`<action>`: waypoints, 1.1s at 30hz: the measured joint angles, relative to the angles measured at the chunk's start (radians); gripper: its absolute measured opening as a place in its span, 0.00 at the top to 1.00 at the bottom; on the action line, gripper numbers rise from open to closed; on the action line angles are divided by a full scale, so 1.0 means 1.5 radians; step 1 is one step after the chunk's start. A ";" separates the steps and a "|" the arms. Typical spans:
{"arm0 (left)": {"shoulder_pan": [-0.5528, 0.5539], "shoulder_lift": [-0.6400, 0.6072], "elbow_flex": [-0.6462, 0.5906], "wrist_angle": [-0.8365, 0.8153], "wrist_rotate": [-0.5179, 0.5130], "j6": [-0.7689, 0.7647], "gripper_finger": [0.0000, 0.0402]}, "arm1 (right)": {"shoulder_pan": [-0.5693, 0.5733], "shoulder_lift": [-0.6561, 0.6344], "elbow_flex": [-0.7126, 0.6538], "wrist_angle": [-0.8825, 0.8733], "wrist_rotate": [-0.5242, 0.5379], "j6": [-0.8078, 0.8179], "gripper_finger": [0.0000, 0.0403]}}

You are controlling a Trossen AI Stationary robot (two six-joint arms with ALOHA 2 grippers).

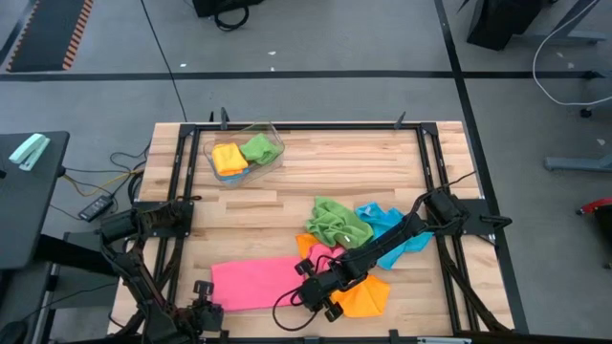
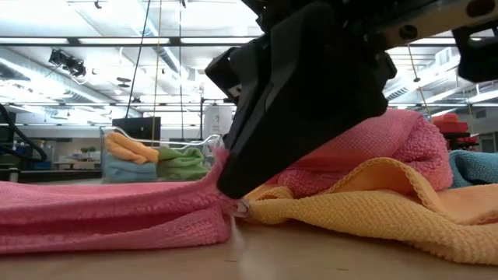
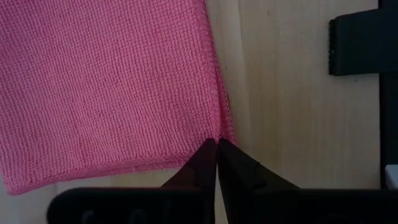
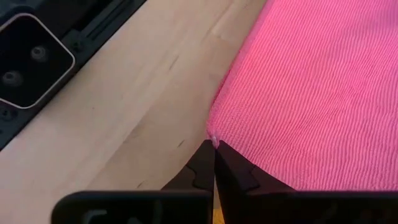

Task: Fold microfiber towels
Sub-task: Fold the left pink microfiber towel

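Low view: right gripper (image 2: 233, 204) fills upper centre, its top cut off by the frame edge; it hides part of the pink towel heap (image 2: 389, 148) behind. Blue towel (image 2: 475, 167) cut off at right edge.

High view: left gripper (image 1: 203, 304) at bottom left, too small to read the fingertips (dark against dark frame). Orange towel (image 1: 368, 298) half covered by the right arm.

Clear bin (image 1: 247, 153): contents' folds too small to tell.

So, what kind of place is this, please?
Probably a robotics lab or workshop: a wooden table framed in black metal, a grey concrete floor with cables, and beyond it a large hall with ceiling strip lights.
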 joint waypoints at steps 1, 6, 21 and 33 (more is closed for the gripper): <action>0.000 0.000 0.000 -0.001 0.000 0.000 0.95 | 0.000 0.000 0.000 0.000 0.000 0.000 0.95; 0.000 0.000 0.000 -0.010 0.000 -0.030 0.91 | 0.000 0.000 0.000 0.000 0.000 0.014 0.80; 0.000 -0.001 0.061 -0.008 0.002 -0.046 0.76 | -0.004 -0.006 0.000 -0.018 0.006 0.071 0.54; 0.062 -0.001 0.078 -0.219 -0.151 0.045 0.87 | -0.007 -0.085 0.001 -0.068 0.064 0.084 0.54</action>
